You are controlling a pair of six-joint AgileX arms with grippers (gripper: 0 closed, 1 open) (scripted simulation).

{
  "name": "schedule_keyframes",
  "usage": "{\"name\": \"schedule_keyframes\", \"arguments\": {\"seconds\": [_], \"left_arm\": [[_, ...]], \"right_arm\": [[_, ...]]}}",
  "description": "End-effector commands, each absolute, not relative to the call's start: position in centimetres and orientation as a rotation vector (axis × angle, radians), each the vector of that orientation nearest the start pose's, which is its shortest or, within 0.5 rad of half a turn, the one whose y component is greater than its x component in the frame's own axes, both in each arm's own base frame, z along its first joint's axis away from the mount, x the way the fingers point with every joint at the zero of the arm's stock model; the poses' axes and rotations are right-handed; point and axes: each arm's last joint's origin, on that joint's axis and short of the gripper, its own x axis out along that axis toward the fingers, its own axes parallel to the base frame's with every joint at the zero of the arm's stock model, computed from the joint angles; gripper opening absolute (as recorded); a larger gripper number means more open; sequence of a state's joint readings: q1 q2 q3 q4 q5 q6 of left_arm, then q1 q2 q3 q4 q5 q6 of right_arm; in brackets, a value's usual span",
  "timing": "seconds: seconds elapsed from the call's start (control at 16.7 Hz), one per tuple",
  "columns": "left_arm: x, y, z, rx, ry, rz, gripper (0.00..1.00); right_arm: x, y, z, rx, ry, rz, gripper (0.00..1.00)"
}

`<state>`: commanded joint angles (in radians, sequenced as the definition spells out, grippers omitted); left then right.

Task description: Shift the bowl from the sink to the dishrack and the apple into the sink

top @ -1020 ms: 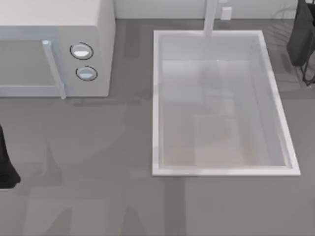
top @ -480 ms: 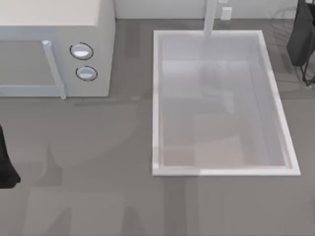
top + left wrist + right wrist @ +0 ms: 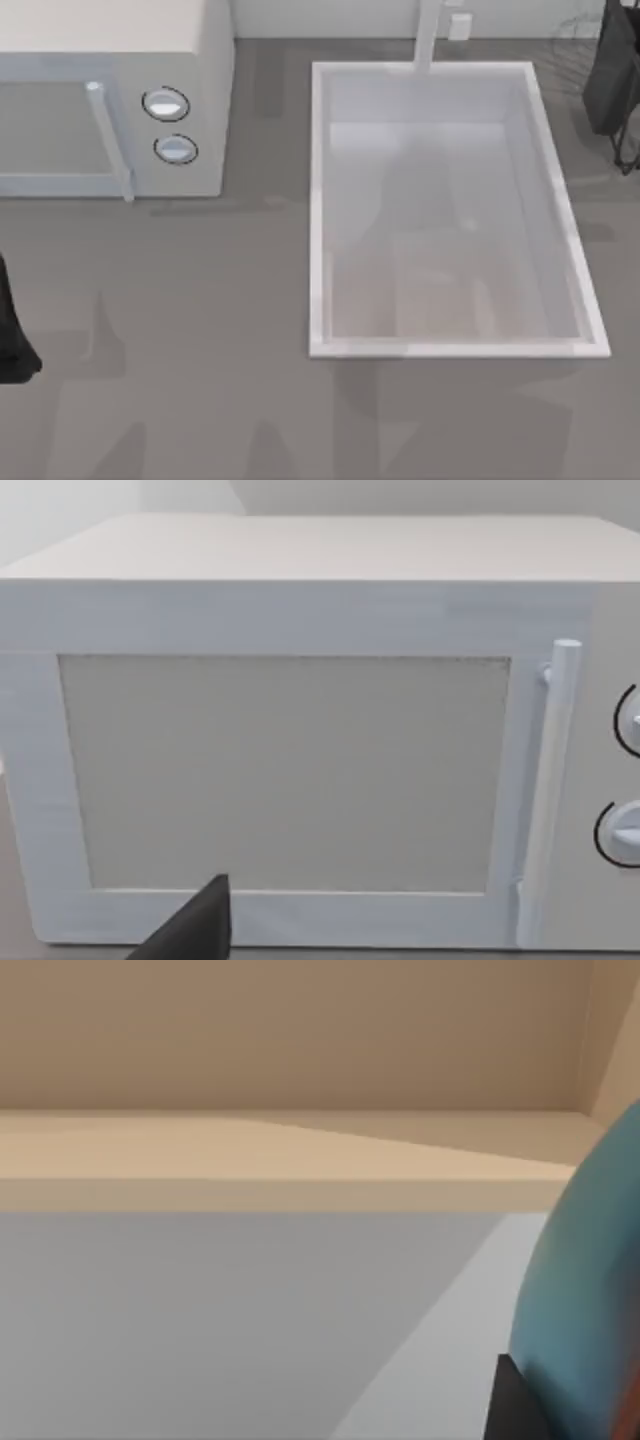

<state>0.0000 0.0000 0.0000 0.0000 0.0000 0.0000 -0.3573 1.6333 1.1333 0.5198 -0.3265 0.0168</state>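
Step in hand: judged to be the bowl transfer. The right wrist view has a blue curved surface, taken for the bowl (image 3: 590, 1290), close against the camera with a dark claw part beside it at the frame's lower corner. The bowl appears to be carried by the right arm, off the sink.

Right arm: not in the top view; the dark body (image 3: 612, 75) at the far right edge and the wire-like lines beside it may belong to a dishrack; this cannot be confirmed.

Right claw: state cannot be told; only one dark finger tip is visible. A hold on the bowl is inferred, not seen.

Left arm: parked at the top view's left edge (image 3: 12, 335), near the counter's front. Its wrist camera faces the microwave (image 3: 290, 740); one dark finger tip (image 3: 195, 930) is in the frame. Left claw state: cannot tell.

Sink (image 3: 318, 210): white basin with faucet at its far rim. Contents: nothing visible inside; only shadows on the floor of the basin.

Microwave: door closed, two knobs; interior not visible.

Apple: location cannot be stated from these views.

Counter (image 3: 200, 350): grey, bare around the sink.

Next move, as judged: set the bowl down level on the rack, release, then locate the apple and bring it over the basin.

Risk: the bowl may tip on release if seated unevenly.
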Motion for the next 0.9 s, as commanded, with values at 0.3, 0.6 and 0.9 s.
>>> {"name": "schedule_keyframes", "arguments": {"seconds": [0.3,0.6,0.9], "left_arm": [[10.6,-0.1,16.0,0.0,0.0,0.0,1.0],[10.6,-0.1,16.0,0.0,0.0,0.0,1.0],[10.6,-0.1,16.0,0.0,0.0,0.0,1.0]], "right_arm": [[37.8,-11.1,23.1,-0.003,-0.009,-0.011,0.0],[37.9,-10.8,21.9,0.0,0.0,-0.01,0.0],[37.9,-10.8,21.9,0.0,0.0,-0.01,0.3]]}}
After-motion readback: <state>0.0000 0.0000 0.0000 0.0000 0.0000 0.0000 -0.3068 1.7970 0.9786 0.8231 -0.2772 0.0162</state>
